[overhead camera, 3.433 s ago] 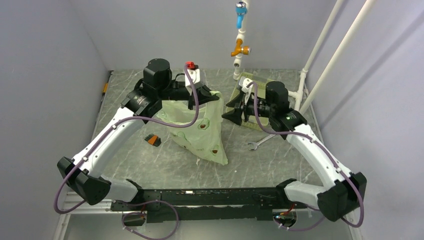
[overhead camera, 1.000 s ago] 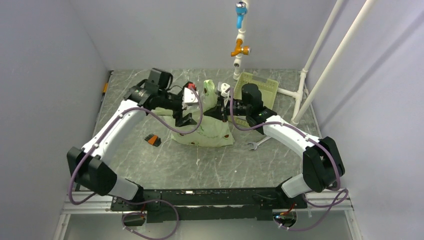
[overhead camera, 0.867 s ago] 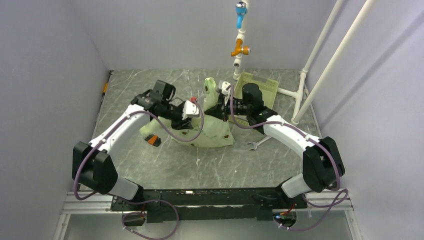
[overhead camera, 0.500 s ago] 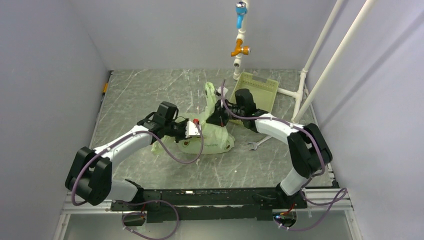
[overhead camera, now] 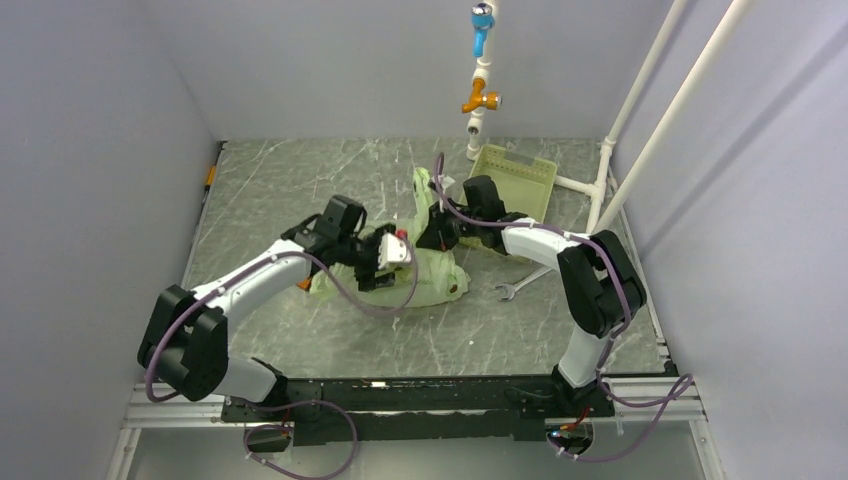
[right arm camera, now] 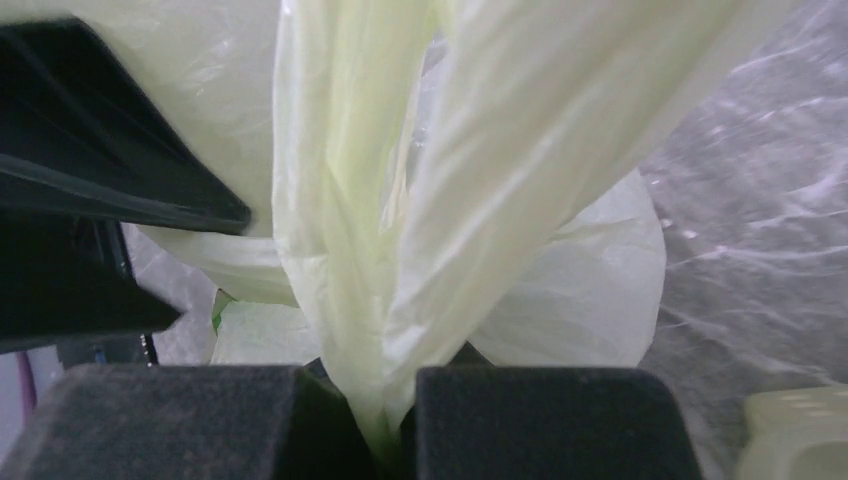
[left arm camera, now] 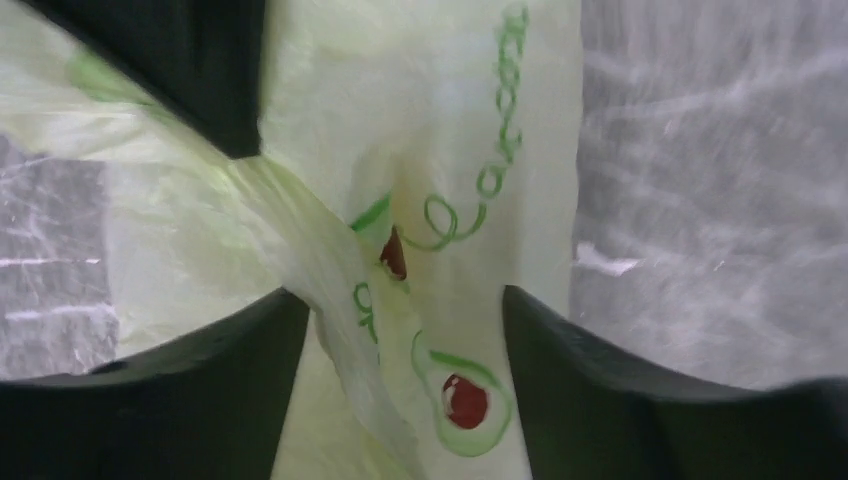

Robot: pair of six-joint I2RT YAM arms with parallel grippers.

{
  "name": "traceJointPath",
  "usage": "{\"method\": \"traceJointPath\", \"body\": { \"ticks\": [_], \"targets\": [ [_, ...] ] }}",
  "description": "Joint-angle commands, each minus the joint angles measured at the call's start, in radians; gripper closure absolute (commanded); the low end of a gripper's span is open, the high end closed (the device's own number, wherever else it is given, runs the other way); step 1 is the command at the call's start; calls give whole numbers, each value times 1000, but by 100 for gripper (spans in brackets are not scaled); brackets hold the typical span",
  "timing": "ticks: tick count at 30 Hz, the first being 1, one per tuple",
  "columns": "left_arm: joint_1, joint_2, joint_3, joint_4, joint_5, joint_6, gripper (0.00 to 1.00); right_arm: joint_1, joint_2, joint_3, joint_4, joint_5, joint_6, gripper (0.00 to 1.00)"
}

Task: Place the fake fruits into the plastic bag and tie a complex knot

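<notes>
Plastic bag (overhead camera: 432,272) lying mid-tabletop, bulging. Fake fruits not visible, prob. inside, so loading looks done, knot stage on. R end effector (right arm camera: 375,400) clamped on bunched bag film. L end effector (left arm camera: 405,300) jaws apart, straddling film strand. No finished knot visible yet.

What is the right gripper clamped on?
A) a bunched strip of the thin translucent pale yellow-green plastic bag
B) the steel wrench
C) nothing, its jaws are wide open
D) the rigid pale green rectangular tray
A: the right wrist view shows the right gripper with its pads closed on a gathered strip of the thin translucent pale yellow-green plastic bag.
</notes>
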Motion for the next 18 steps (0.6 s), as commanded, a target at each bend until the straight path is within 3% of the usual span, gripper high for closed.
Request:
{"method": "traceJointPath", "body": {
  "ticks": [1,5,11,18],
  "targets": [
    [44,-101,243,-203,99,-195,4,-18,-63,74,-29,13,-66,100],
    [254,-188,371,-348,301,-300,1,-18,-95,79,-49,4,-99,100],
    [584,-268,412,-631,442,-82,1,-27,-82,76,-87,47,-158,100],
    [692,-398,239,-787,387,232,0,-41,-27,102,-92,73,-181,100]
  ]
}}
